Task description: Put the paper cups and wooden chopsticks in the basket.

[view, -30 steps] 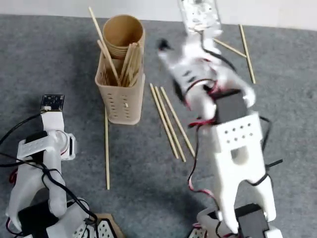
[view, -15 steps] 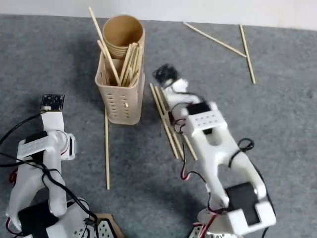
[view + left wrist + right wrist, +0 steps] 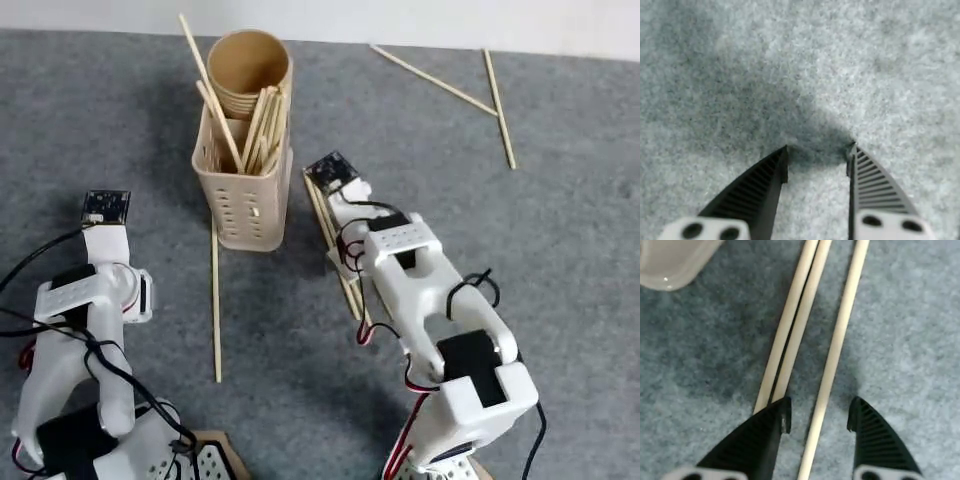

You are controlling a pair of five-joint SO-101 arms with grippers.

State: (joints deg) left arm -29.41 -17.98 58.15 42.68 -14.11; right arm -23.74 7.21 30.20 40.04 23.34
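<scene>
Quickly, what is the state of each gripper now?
Left gripper: open, empty.
Right gripper: open, astride one chopstick, not gripping it.

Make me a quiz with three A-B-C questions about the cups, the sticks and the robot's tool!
1. Where are the paper cups? A on the carpet; B in the basket; C in a tool.
2. How many chopsticks lie below the right tool? A one; B six; C three.
3. The right tool is: A open; B shut on a chopstick; C shut on a cup.
Answers: 1 B, cups stand stacked inside the basket. 2 C, the right wrist view shows three. 3 A, its tips stand apart.
</scene>
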